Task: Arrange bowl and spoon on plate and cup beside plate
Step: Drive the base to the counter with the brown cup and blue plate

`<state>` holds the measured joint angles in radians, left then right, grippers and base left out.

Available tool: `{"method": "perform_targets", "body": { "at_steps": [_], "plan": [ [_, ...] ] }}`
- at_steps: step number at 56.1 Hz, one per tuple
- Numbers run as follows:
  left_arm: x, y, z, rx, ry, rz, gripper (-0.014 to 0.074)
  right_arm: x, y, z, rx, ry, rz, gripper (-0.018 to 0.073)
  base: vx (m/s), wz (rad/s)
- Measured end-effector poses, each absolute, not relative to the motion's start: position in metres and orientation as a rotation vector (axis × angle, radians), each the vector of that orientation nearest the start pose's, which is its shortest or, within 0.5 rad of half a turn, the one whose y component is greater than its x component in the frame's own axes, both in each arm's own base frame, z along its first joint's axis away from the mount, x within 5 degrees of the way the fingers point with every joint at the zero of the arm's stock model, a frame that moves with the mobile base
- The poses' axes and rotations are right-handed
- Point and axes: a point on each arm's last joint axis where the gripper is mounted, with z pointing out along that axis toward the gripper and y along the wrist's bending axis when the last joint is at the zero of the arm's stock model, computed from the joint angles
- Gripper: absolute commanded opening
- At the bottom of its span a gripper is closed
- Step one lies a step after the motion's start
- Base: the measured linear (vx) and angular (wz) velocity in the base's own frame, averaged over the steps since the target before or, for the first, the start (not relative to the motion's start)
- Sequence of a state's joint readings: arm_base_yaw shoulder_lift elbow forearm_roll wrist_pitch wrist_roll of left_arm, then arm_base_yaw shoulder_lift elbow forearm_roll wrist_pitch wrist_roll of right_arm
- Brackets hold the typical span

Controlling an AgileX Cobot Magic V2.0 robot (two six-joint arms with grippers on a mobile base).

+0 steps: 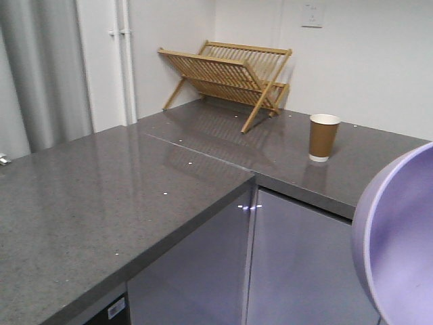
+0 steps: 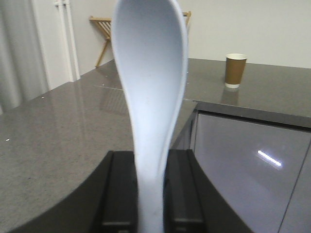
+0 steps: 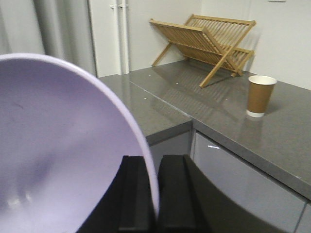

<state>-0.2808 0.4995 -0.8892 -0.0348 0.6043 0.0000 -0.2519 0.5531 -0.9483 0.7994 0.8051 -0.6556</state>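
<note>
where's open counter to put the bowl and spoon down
The near-left countertop is bare up to its front edge. The strip between the dish rack and the cup is also free. Only the back corner under the rack is crowded.

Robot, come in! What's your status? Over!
Left end effector shut on spoon. Right end effector shut on bowl. Cup upright on counter, plate not seen.

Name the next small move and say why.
Probably my body should turn right along the counter first to bring the plate into view: the right gripper is clamped on the bowl, the left gripper on the spoon, the cup stands on the counter, and no plate shows in any view.
</note>
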Motion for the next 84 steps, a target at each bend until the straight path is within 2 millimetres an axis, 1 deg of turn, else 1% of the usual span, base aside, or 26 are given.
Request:
{"method": "perform_targets", "body": {
  "at_steps": [20, 44, 84],
  "plan": [
    [0.0701, -0.0221, 0.4152, 0.229, 1.689, -0.248, -0.0006, 0.0785, 0.0284, 0.4287, -0.218, 1.687, 0.25, -0.0009, 0.04, -0.51],
    [0.0701, -0.0221, 0.4152, 0.229, 1.689, -0.248, -0.0006, 0.0785, 0.0284, 0.4287, -0.218, 1.687, 0.25, -0.0009, 0.18, -0.45],
    [0.0701, -0.0222, 0.4152, 0.229, 1.689, -0.249, -0.0006, 0.0785, 0.0284, 0.4286, -0.218, 1.688, 0.251, -0.0009, 0.36, -0.02]
  ]
}}
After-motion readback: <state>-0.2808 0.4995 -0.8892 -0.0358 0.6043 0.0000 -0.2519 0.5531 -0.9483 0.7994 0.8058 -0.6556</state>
